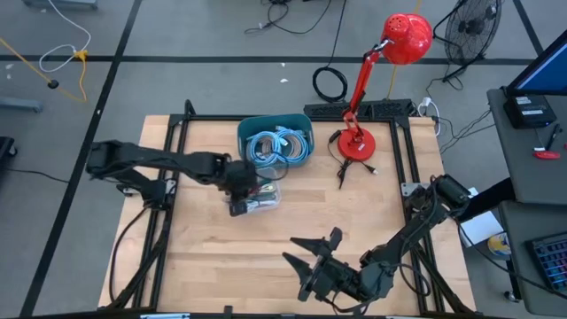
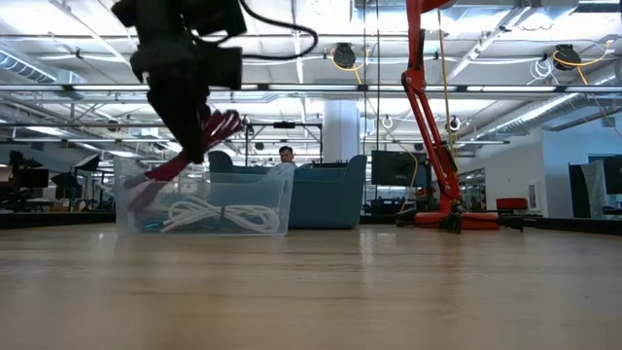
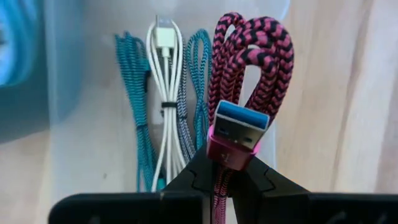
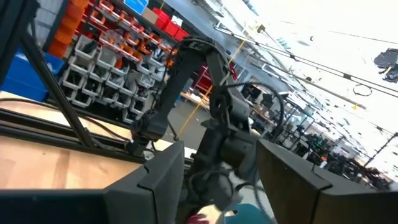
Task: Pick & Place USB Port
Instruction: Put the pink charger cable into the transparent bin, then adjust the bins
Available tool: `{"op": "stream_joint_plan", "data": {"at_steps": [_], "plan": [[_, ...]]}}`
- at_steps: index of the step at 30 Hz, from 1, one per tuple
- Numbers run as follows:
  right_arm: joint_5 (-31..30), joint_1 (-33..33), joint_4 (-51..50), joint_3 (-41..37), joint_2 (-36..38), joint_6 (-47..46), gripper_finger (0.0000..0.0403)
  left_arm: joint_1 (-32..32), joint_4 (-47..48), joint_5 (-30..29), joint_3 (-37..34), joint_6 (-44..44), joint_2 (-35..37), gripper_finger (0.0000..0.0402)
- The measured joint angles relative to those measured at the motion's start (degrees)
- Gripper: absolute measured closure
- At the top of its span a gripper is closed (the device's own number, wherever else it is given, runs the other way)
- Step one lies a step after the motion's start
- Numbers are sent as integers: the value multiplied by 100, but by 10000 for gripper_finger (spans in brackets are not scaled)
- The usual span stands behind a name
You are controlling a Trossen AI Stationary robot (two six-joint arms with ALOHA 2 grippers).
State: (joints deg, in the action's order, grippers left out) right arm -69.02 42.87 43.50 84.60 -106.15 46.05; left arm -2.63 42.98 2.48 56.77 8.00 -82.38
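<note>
On the pale wood bench (image 1: 266, 248), our left claw (image 3: 224, 180) pinches a coiled pink braided USB cable (image 3: 249, 68) above the clear bin (image 1: 257, 199); light and floppy, we judge it best gripped behind its stiff plug. Our right claw (image 1: 310, 257) waits wide, empty.

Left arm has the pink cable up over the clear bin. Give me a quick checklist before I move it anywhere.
1. Left gripper shut on the pink cable: ok.
2. Cable bundle clear of the clear bin: not ok; the low view shows its loops hanging down at the bin's wall.
3. Other cables left lying in the bin: ok.
4. Right gripper out of the way, open at the table's near edge: ok.
5. Blue bin beside the clear one, holding coiled blue cable: ok.
</note>
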Motion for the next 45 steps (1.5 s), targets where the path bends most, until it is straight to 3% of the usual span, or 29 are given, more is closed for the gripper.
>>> {"op": "stream_joint_plan", "data": {"at_steps": [7,29,39,45], "plan": [[-161,0,2,-1,0,55,214,-9,27,66,239,-274,-716,379],[-180,0,2,0,0,74,215,-115,-120,351,494,-526,-1325,378],[-471,0,2,0,0,139,212,-125,-277,242,524,-656,-1570,293],[-471,0,2,0,0,139,214,-153,423,56,1186,-785,-1394,277]]}}
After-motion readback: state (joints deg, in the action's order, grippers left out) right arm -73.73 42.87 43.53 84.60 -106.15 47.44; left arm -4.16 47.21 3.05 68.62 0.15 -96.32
